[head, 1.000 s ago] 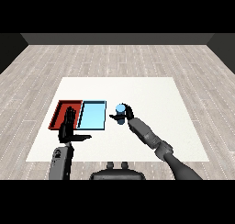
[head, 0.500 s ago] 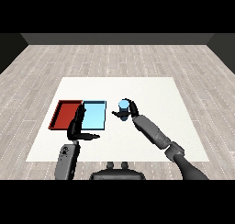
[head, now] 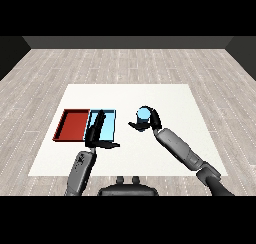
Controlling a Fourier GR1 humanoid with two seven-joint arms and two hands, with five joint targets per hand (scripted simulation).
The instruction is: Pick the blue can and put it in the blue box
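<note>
The right hand [head: 150, 122] curls round the blue can [head: 144, 114], upright right of the blue tray [head: 111, 130], a likely light, rigid, smooth cylinder best gripped mid-body; the left hand [head: 96, 135] hovers open over that tray.

No text, label, brand, number or sign can be read anywhere. The can [head: 144, 114], the red tray [head: 71, 125], the blue tray [head: 109, 124] and the tabletop [head: 170, 98] all show plain surfaces without any writing.
</note>
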